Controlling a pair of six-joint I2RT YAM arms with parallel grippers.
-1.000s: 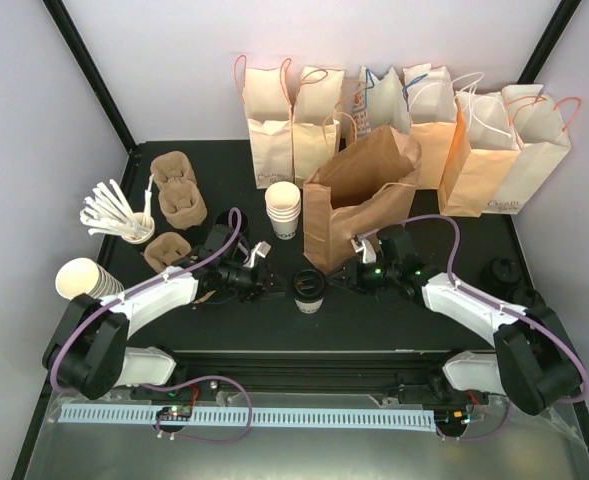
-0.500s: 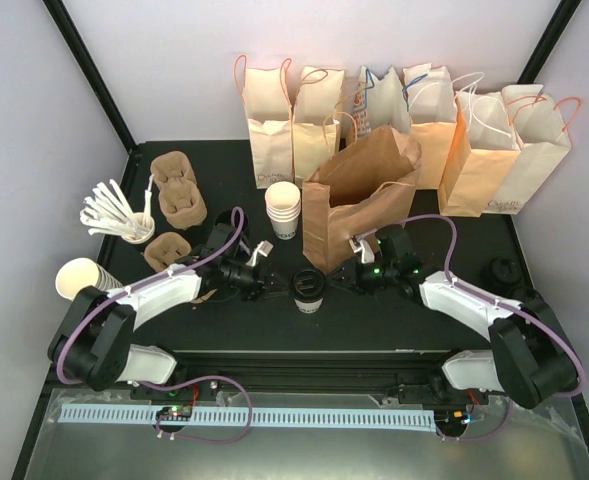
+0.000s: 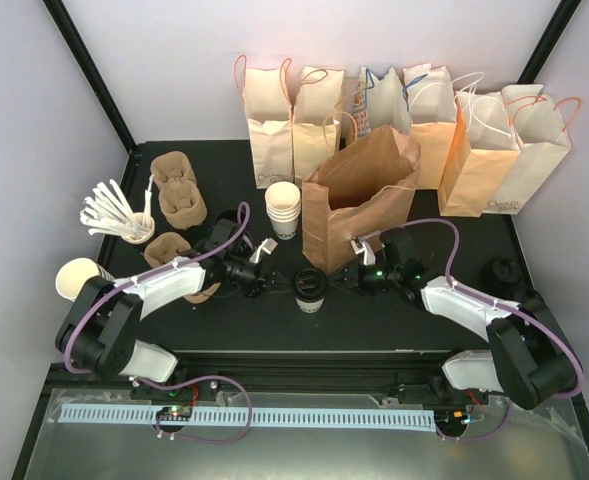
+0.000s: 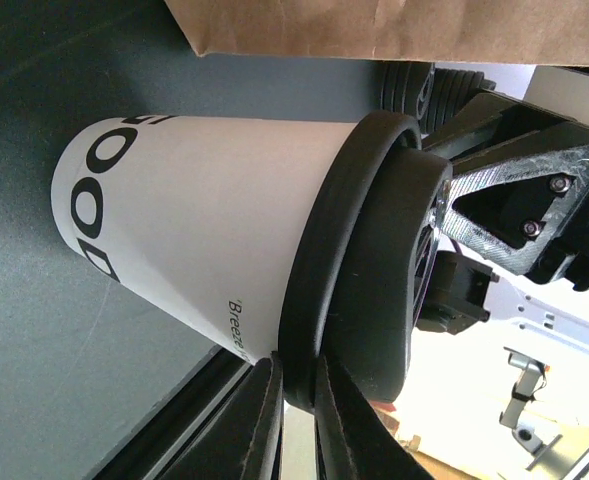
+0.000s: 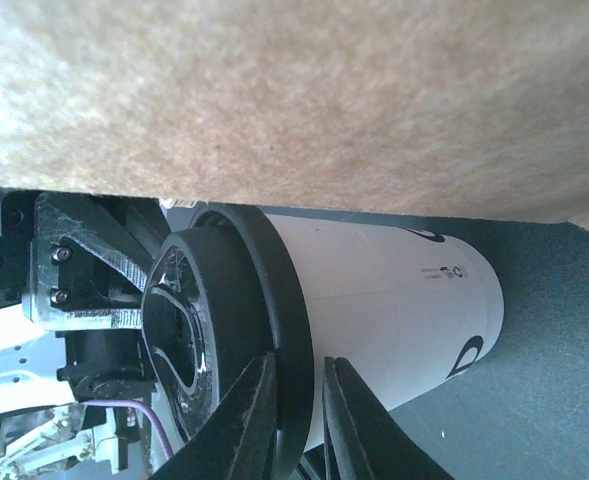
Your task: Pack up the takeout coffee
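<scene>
The takeout coffee [image 3: 309, 291], a small white paper cup with a black lid, stands on the black table in front of the open brown paper bag [image 3: 359, 195]. My left gripper [image 3: 277, 284] reaches it from the left and my right gripper [image 3: 341, 283] from the right. In the left wrist view my left gripper [image 4: 296, 405] is closed across the black lid rim [image 4: 319, 270] above the white cup wall [image 4: 194, 220]. In the right wrist view my right gripper [image 5: 296, 405] pinches the lid rim [image 5: 279, 300], with the cup wall [image 5: 384, 300] just under the brown bag [image 5: 294, 100].
A row of light paper bags [image 3: 414, 110] stands at the back. A stack of white cups [image 3: 284, 210] stands left of the brown bag. Pulp cup carriers [image 3: 179, 195], white stirrers [image 3: 119, 215] and a lying cup stack [image 3: 79, 278] are at the left. Black lids [image 3: 502, 272] sit at the right.
Both grippers have closed in a little on the cup from either side. The left arm's elbow has swung in. The cup has stayed in place.
</scene>
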